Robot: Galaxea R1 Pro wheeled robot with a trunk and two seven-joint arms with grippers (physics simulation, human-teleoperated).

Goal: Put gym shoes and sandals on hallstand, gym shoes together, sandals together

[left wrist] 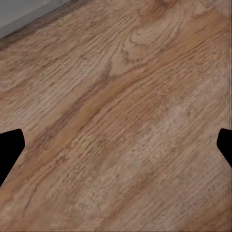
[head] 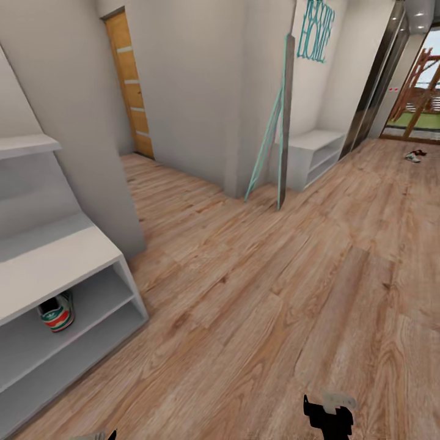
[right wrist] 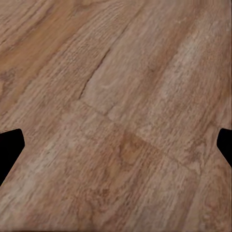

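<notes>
A wooden door point(head: 129, 85) stands far ahead, a teal-framed leaning mirror point(head: 278, 128) beside a second white bench point(head: 315, 153), teal lettering point(head: 315, 30) above.

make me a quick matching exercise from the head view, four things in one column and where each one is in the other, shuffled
Things:
1. gym shoe
2. leaning mirror frame
3. wooden door
4. shoes left on the floor

Places:
A. far right, near the glass exit
B. upper slot of the hallstand, at left
C. propped against the wall corner, mid-corridor
D. end of the side passage, upper left

Pairs: 1-B, 2-C, 3-D, 4-A
</notes>
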